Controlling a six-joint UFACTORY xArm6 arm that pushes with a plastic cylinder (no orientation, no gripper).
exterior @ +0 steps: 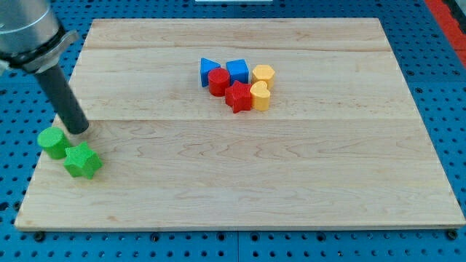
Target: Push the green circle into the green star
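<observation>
The green circle (52,141) sits at the board's left edge, partly overhanging it. The green star (82,160) lies just below and to the right of it, touching it or nearly so. My tip (79,131) rests on the board just right of the green circle's upper side and above the green star. The dark rod rises from it up and to the left toward the arm's grey body.
A cluster sits near the board's upper middle: a blue triangle (208,70), red circle (218,81), blue cube (237,70), red star (238,95), yellow hexagon (263,74) and yellow heart (260,96). The wooden board (247,182) lies on a blue perforated surface.
</observation>
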